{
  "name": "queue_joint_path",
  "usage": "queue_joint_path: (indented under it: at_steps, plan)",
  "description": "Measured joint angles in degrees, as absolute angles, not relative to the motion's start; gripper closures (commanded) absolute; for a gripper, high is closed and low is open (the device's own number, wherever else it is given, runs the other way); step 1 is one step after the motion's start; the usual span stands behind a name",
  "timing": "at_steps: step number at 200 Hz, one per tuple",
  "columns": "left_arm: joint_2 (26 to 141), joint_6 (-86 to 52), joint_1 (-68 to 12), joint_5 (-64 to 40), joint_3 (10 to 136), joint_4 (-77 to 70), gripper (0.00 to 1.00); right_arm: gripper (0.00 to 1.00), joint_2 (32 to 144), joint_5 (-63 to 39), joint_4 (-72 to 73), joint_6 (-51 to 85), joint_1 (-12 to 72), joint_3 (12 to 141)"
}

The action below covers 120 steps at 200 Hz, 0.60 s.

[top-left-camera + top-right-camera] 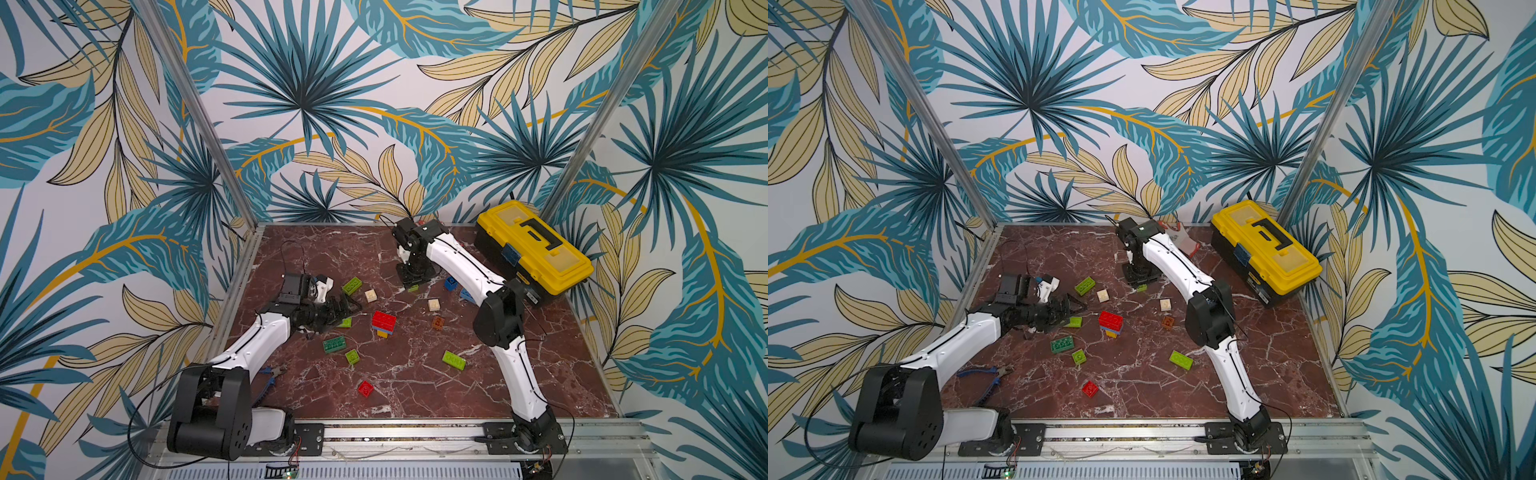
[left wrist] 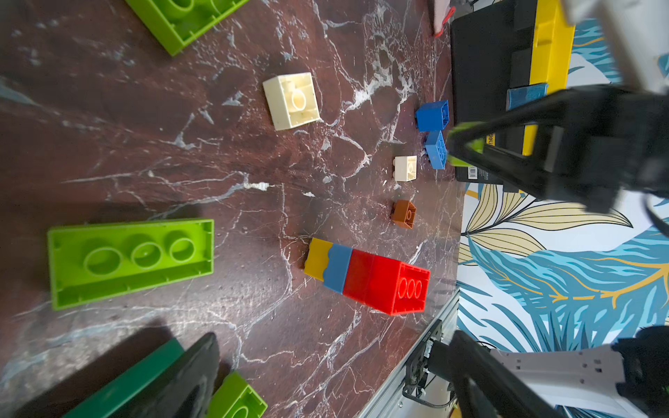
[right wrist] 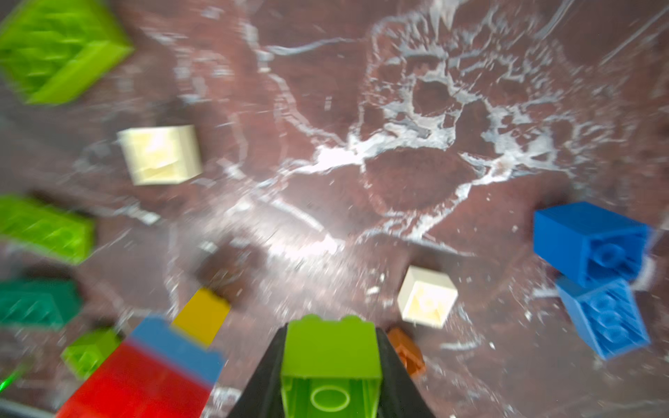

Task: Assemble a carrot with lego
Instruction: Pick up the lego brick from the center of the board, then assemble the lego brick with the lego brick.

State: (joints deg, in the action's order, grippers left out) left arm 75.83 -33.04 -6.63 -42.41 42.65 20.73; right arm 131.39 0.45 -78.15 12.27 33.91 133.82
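Observation:
My right gripper (image 3: pixel 331 334) is shut on a lime green square lego brick (image 3: pixel 330 356), held low over the marble table toward the back (image 1: pixel 412 286). A stack of a red brick on a blue one on a yellow one (image 1: pixel 384 323) stands mid-table. An orange brick (image 1: pixel 437 322), two cream bricks (image 1: pixel 434 304) and two blue bricks (image 1: pixel 451 283) lie to the right of the stack. My left gripper (image 1: pixel 347 309) hangs open and empty left of the stack, above a lime brick (image 1: pixel 345 322). In the left wrist view its fingers (image 2: pixel 192 372) stand wide apart.
A yellow and black toolbox (image 1: pixel 532 249) fills the back right corner. Blue-handled pliers (image 1: pixel 988 378) lie by the left arm. Loose bricks near the front: dark green (image 1: pixel 334 344), lime (image 1: pixel 352 356), lime oblong (image 1: pixel 454 360), red (image 1: pixel 365 388). Another lime oblong (image 1: pixel 352 286) lies further back. An aluminium rail (image 1: pixel 395 432) borders the front.

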Motion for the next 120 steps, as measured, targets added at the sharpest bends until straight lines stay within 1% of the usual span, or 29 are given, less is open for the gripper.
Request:
queue_joint_path:
  at_steps: [26, 49, 91, 120]
  plan:
    - [74.5, -33.4, -6.6, -42.3, 42.4, 20.9, 0.01, 0.7, 124.4, 0.9, -80.2, 9.7, 37.2, 134.2]
    - [72.5, -33.5, -6.6, -41.7, 42.3, 21.6, 0.01, 0.69, 121.2, 1.0, -81.5, 6.7, 40.2, 134.3]
    - [70.6, -33.4, -6.6, -41.1, 40.9, 22.1, 0.01, 0.68, 121.6, 1.1, -82.9, 0.8, 45.9, 134.3]
    - [70.6, -33.3, -6.6, -40.9, 39.1, 22.5, 0.01, 0.68, 122.5, 1.2, -83.0, -2.1, 48.2, 134.1]
